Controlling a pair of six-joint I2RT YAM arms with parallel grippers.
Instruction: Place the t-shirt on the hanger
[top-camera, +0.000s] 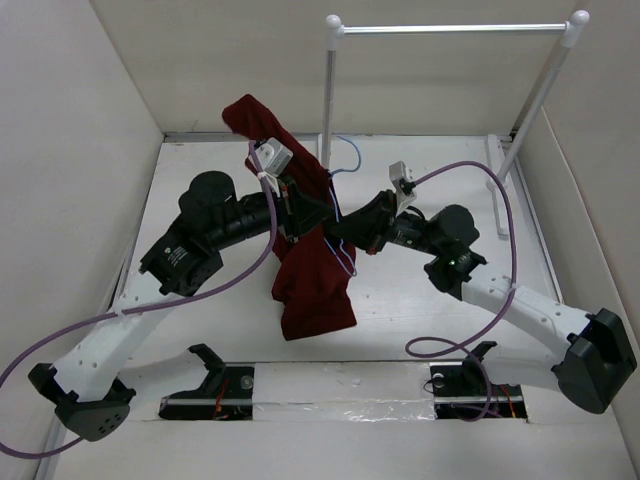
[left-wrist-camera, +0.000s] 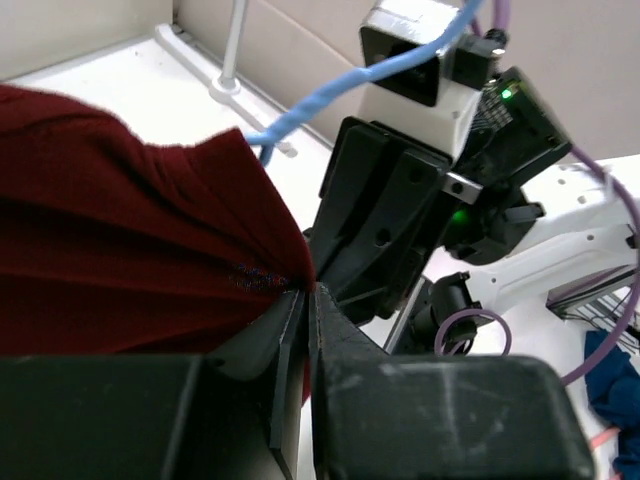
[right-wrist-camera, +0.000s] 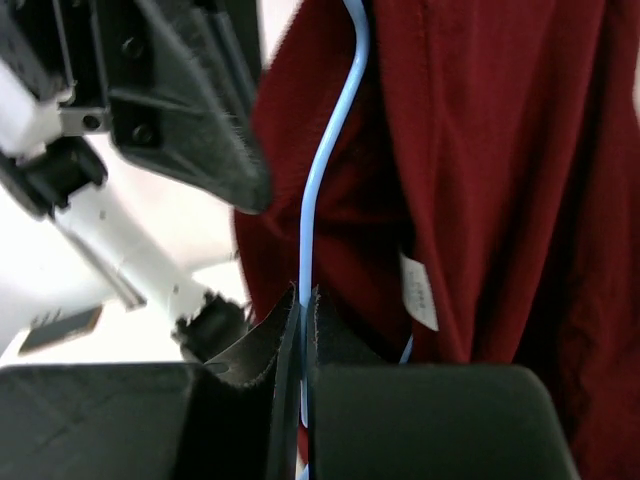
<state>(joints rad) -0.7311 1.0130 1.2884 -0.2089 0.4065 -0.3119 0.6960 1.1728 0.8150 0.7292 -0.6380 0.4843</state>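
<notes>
Over the white table (top-camera: 420, 310), left gripper (left-wrist-camera: 306, 298) pinches the t-shirt (left-wrist-camera: 120, 240) while right gripper (right-wrist-camera: 303, 315), just right, clamps the hanger (right-wrist-camera: 317, 180) wire lying against it

Pale off-white panels are closing in the white desk (top-camera: 420, 300) on three sides. A left wall (top-camera: 60, 150) and a right wall (top-camera: 600, 160) are running back to a plain back wall (top-camera: 200, 60), which is meeting the desk along a thin grey seam. A tall white rack (top-camera: 540, 95) is standing at the back right, its metal rail (top-camera: 450, 28) running level between two round-capped posts and its white foot (top-camera: 497, 190) lying flat on the desk. Along the near edge, one dark cut-out (top-camera: 205, 393) on the left and another (top-camera: 475, 393) on the right are showing wiring below, with a glossy strip lying between them. Soft, even light is falling from above, throwing only faint shadows.
</notes>
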